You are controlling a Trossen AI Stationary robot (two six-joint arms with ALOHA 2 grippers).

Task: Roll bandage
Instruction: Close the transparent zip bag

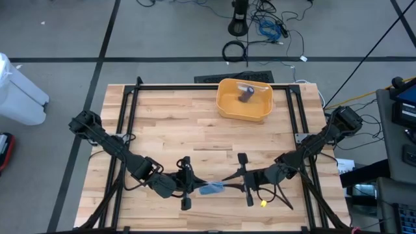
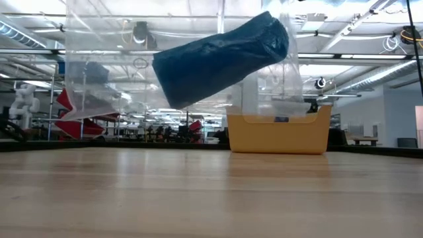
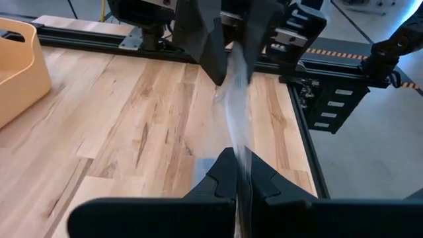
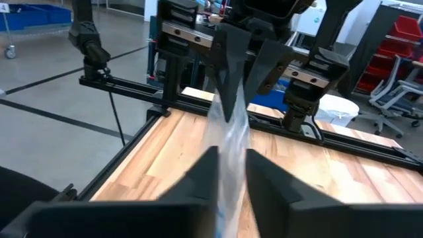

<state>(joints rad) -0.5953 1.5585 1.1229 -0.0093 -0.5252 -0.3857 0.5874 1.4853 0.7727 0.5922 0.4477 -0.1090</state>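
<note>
The left gripper is holding a clear bag point(image 2: 218, 73) with a blue bandage point(image 1: 212, 189) inside, lifted above the table point(image 1: 195, 130), well in front of the yellow bin point(image 1: 244, 101). The left gripper point(image 3: 236, 173) is pinching one bag edge with its fingers pressed together. The right gripper point(image 4: 230, 164) is standing slightly parted around the other edge, not yet gripping. Judging from that loose hold, the slick plastic could be slipping out, dropping the bag to swing from the left side alone.
</note>
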